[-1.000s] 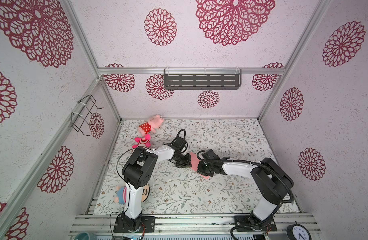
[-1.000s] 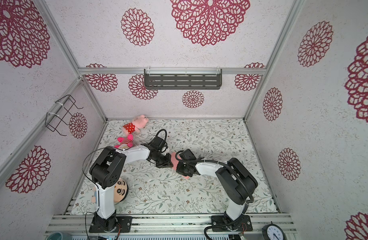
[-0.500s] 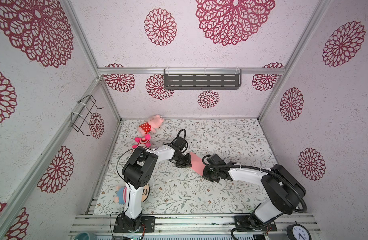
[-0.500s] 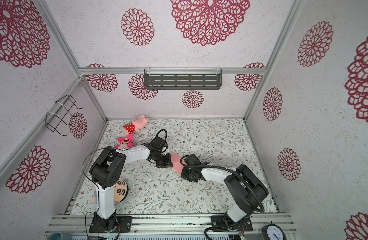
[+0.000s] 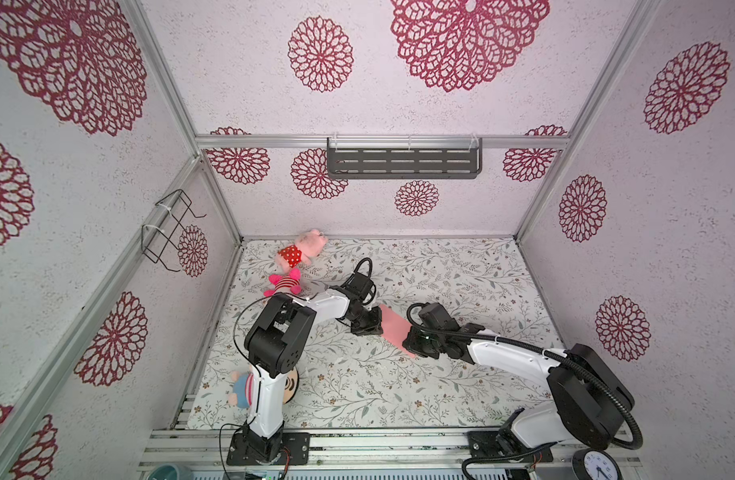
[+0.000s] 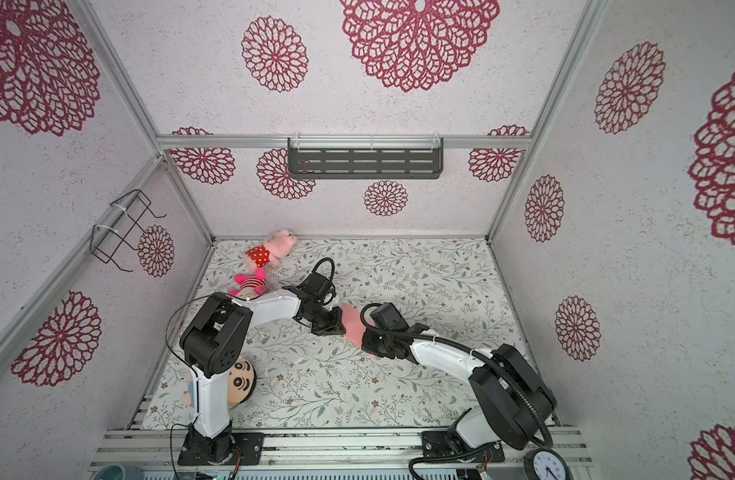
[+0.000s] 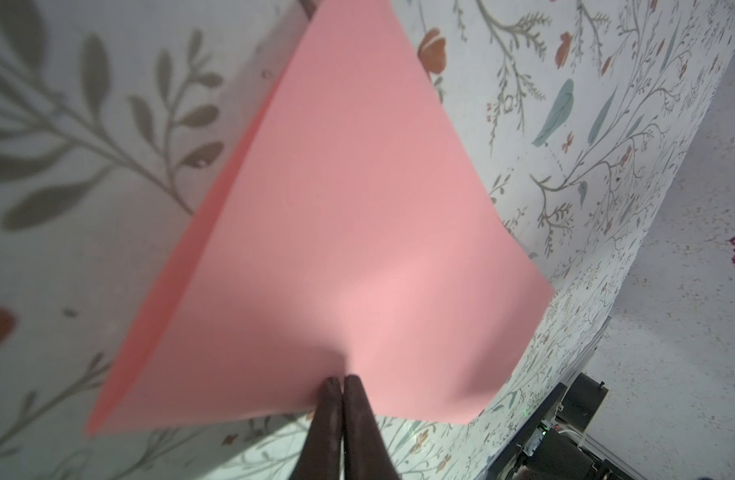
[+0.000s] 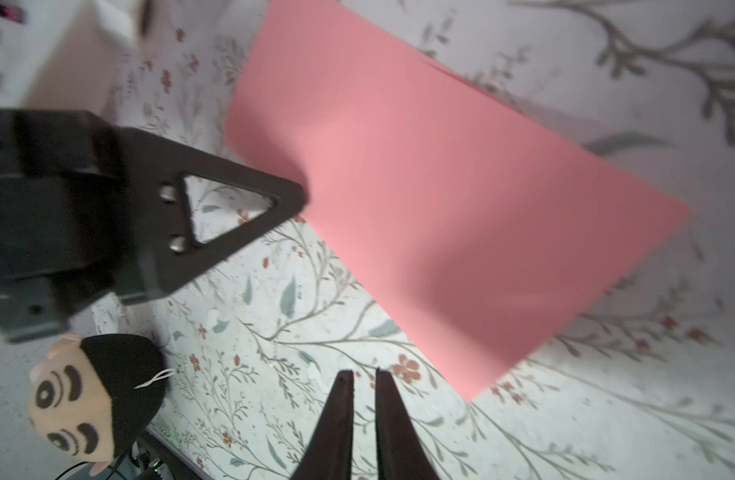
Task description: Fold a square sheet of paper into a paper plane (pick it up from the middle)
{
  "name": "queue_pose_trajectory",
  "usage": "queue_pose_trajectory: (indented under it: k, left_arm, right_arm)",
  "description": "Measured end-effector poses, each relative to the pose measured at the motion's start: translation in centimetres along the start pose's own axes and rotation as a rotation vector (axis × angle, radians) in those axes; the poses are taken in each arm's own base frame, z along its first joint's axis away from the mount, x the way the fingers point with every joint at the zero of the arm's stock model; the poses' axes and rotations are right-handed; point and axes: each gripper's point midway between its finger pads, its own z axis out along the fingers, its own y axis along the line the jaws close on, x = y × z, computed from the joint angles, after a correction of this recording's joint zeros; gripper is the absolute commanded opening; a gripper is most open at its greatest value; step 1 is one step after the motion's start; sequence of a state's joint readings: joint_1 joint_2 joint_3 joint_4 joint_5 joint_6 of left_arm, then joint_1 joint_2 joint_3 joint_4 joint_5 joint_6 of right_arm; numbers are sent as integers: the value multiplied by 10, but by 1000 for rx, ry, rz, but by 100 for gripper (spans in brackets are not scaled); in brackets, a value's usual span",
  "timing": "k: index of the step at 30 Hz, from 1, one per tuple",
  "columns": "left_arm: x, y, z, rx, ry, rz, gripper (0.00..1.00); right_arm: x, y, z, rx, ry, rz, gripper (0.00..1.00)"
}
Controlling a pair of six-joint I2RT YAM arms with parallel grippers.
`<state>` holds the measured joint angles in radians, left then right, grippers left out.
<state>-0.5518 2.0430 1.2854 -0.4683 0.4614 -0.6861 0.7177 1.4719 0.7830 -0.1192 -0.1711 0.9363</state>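
Note:
The square sheet of paper is light pink and doubled over into a long rectangle, lying slantwise on the floral mat in both top views. No paper plane shape is in view. My left gripper is shut on the middle of one long edge, where two layers of the paper show. My right gripper hovers over bare mat just off the paper's near end. Its jaws stand a narrow gap apart with nothing between them.
A plush pig in a red dotted dress and a pink striped plush lie at the back left. A boy-head plush sits by the left arm's base. A dark shelf and a wire rack hang on the walls.
My right gripper has slid from the paper's middle toward the near right and come off its end. The left gripper has kept its hold and not moved.

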Motion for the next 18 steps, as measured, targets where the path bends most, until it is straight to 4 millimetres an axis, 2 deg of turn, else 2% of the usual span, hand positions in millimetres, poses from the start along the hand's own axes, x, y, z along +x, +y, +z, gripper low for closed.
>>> queue_pose_trajectory:
  k: [4, 9, 13, 18]
  left_arm:
    - [1, 0, -1, -6, 6, 2, 9]
    - [1, 2, -3, -24, 18, 16, 10]
    - [0, 4, -4, -52, 24, 32, 11]
    - [-6, 11, -9, -126, 20, 71, 14]
  right_arm:
    - [-11, 10, 17, 8, 4, -12, 15]
    - [-3, -12, 38, 98, 58, 0, 15]
    - [5, -25, 41, 146, 91, 5, 15]
    - [7, -28, 40, 158, 100, 8, 15]
